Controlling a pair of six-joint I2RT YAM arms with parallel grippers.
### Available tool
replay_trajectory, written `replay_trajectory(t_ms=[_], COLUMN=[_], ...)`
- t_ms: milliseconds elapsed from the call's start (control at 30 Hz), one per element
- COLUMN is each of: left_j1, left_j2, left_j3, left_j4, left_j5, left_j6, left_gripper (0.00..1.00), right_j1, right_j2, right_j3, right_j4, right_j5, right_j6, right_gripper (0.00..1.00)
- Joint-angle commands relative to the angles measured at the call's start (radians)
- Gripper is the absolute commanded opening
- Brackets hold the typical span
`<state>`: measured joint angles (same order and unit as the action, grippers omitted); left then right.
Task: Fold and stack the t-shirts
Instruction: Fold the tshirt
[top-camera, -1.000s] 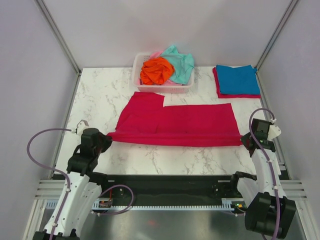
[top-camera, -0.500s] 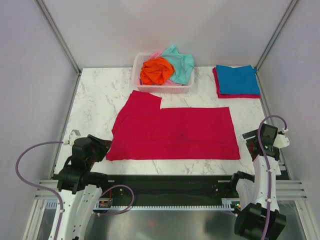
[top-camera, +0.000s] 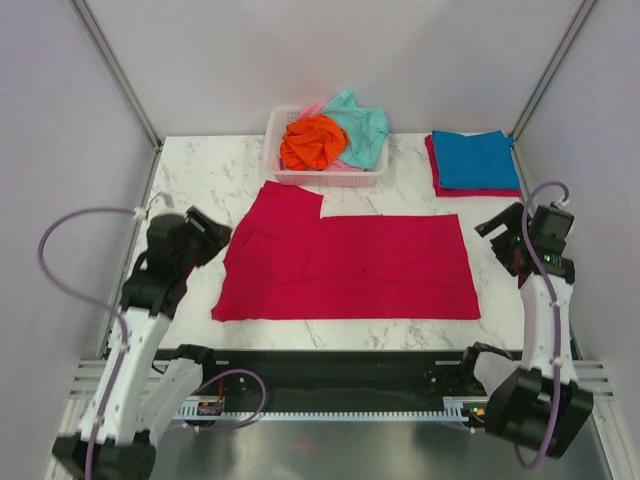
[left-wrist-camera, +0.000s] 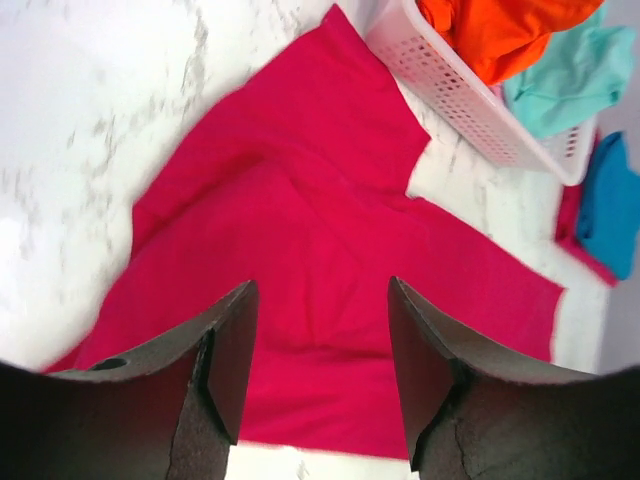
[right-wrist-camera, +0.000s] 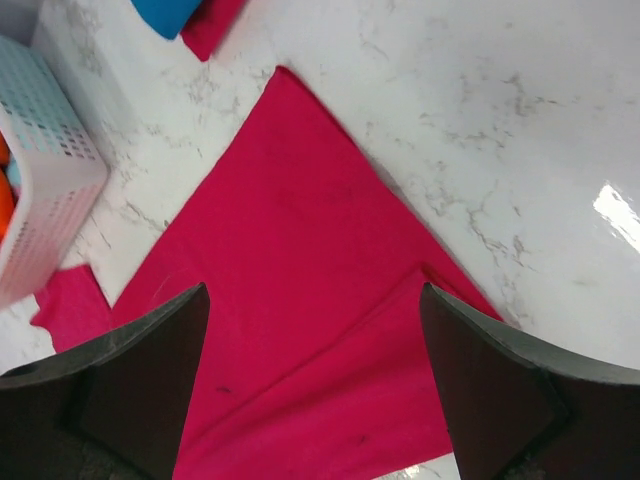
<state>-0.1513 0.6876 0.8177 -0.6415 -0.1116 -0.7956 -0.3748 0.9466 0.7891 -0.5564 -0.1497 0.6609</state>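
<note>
- Left gripper (left-wrist-camera: 320, 283) and right gripper (right-wrist-camera: 312, 290) released and backed off; left part open, right wide, both empty.
- Red shirt (top-camera: 350, 268) flat on table (top-camera: 200, 190), centre; long axis left-right, sleeve toward basket (top-camera: 330, 178).
- Count: one spread, three in basket, two in folded stack (top-camera: 475, 160).

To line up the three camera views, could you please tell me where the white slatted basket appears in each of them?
Top external: the basket sits at the far side of the table, top centre of the picture.
Left wrist: the basket is in the upper right corner, its wall running diagonally.
Right wrist: the basket is at the left edge, partly cut off.
Shared landmark: the crimson t-shirt spread flat beside it shows in all three.
</note>
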Motion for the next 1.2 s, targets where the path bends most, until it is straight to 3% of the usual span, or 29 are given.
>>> replay_trajectory(t_ms=[0,233,333,433,600,700,1167], left_j1=[0.009,0.073,0.087,0.122,0.137,0.141,0.121], left_j2=[0.360,1.015,1.233,1.363,1.469,1.510,1.739], left_j3=[0.133,0.559,0.720,0.779,0.801,0.873,1.190], left_j4=[0.349,0.485,0.479,0.499,0.554,0.508,0.108], left_j5=[0.067,0.278,0.383,0.446,0.522,0.550,0.583], left_j6=[0.304,0.533,0.640,0.619,0.607,0.605,0.585], left_gripper=[0.62,0.59,0.59,0.58,0.59,0.60,0.53], right_j1=[0.016,0.040,0.057,0.065,0.083,0.093,0.094], right_j2=[0.147,0.190,0.175,0.164,0.169,0.176,0.189], right_j3=[0.083,0.093,0.078,0.070,0.082,0.081,0.062], right_j4=[0.084,0.119,0.124,0.124,0.124,0.136,0.153], right_j5=[-0.152,-0.169,-0.189,-0.208,-0.223,-0.229,-0.223], right_j6=[-0.142,-0.170,-0.182,-0.190,-0.201,-0.196,-0.196], right_gripper=[0.93,0.93,0.93,0.94,0.95,0.95,0.96])
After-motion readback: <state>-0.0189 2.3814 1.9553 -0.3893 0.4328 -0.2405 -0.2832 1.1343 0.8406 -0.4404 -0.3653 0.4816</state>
